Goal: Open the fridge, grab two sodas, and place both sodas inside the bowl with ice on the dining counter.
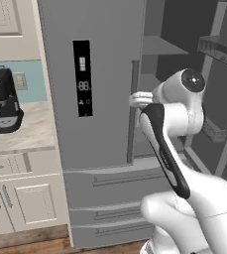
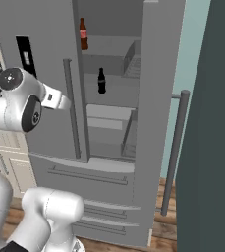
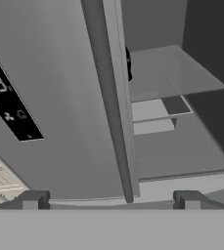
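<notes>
Left base view: the white arm rises from the lower right, its black-trimmed forearm slanting up and left to a round elbow joint, from which the wrist reaches left toward the fridge (image 1: 102, 99). The hand ends near the shut left door's vertical bar handle (image 1: 133, 111), at about mid-height of the door; the fingers themselves are too small to read here. The fridge's right door stands swung open, baring grey shelves. The black display panel (image 1: 82, 78) sits on the left door. To the left, a black coffee machine (image 1: 4, 100) stands on the wall desk (image 1: 21, 136) above cream cabinets.

Right base view: the arm's round joint is at the left, and the wrist points right toward the bar handle of the shut door, stopping just short of it. Inside the open compartment, one soda (image 2: 83, 34) stands upright on the top shelf and a second soda (image 2: 101, 80) stands upright on the shelf below, both near the left side. The open right door (image 2: 155, 113) carries its own long handle at the right.

Hand view: the pincer (image 3: 109, 199) is spread wide and empty, its two dark fingertips (image 3: 33, 199) well apart, with the bar handle running up between them. A sliver of dark bottle shows behind the door's edge.
</notes>
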